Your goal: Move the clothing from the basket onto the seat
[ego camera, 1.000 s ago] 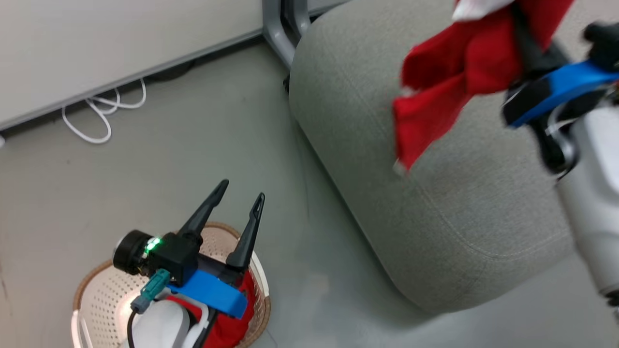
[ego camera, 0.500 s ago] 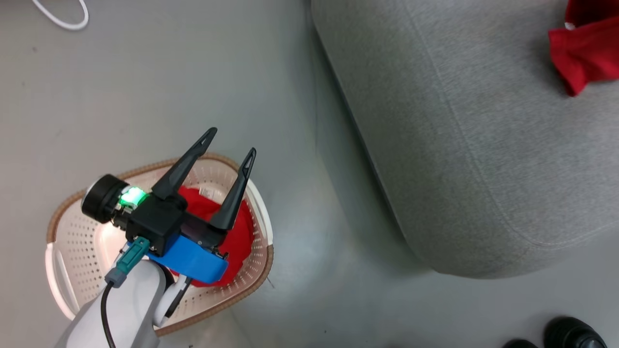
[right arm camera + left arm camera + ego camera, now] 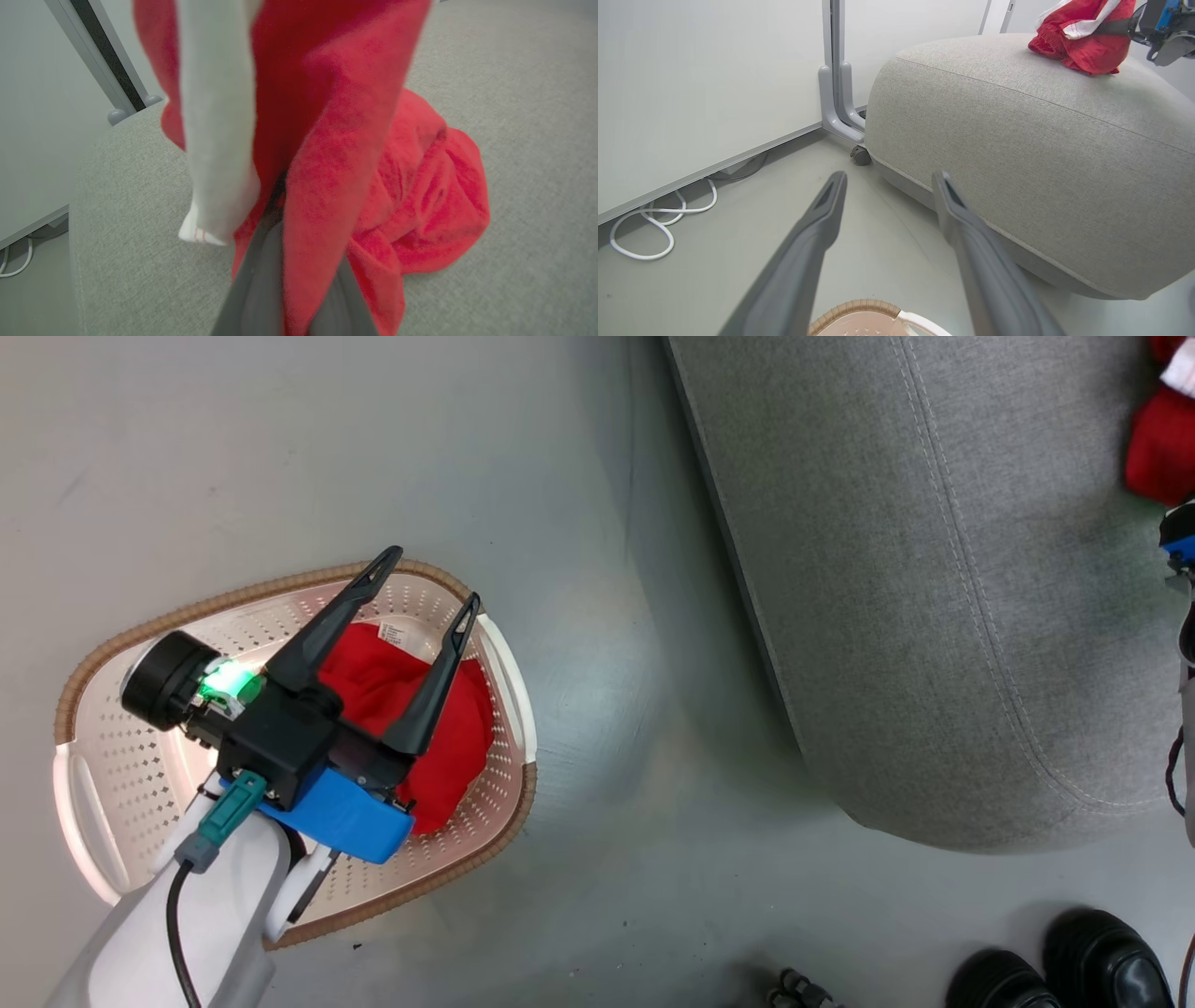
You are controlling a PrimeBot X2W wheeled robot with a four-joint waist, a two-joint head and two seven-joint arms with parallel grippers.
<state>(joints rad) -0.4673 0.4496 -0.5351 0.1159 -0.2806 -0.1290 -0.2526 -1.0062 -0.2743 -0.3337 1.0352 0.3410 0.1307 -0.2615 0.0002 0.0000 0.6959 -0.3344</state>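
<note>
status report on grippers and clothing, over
Left gripper open, above the basket, one red garment inside. Right gripper shut on a second garment, its lower end bunched on the seat. A person's shoes on floor beside seat.

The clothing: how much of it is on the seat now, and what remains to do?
Done: one red garment already rests partly on the grey seat. In hand: the right gripper is shut on it, not yet released. Left: a second red garment lies in the basket, under the open left gripper.
</note>
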